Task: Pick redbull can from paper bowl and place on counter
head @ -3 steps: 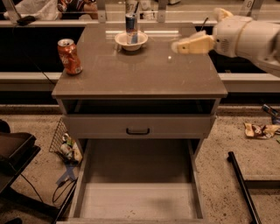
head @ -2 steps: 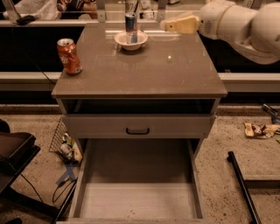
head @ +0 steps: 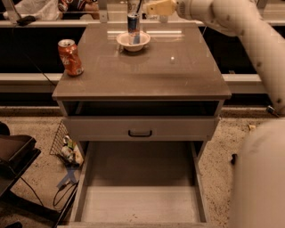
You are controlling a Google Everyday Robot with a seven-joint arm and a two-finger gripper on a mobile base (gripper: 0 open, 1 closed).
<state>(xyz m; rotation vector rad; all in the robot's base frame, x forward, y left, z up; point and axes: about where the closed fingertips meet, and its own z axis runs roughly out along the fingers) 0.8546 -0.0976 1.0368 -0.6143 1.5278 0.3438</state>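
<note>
The redbull can (head: pixel 133 26) stands upright in the white paper bowl (head: pixel 133 41) at the far middle of the grey-brown counter (head: pixel 142 71). My gripper (head: pixel 153 7) hangs at the top of the view, just right of the can's top and a little above it, apart from it. The white arm (head: pixel 240 26) reaches in from the right side.
An orange soda can (head: pixel 70 57) stands near the counter's left edge. The cabinet's bottom drawer (head: pixel 139 187) is pulled open toward me; the upper drawer (head: pixel 140 128) is shut. A pale ledge with metal posts (head: pixel 53 21) runs behind. Clutter and cables lie on the floor at left.
My gripper and arm have swung left and farther back across the counter, from the right side to just beside the redbull can's top. The can and bowl have not moved.
</note>
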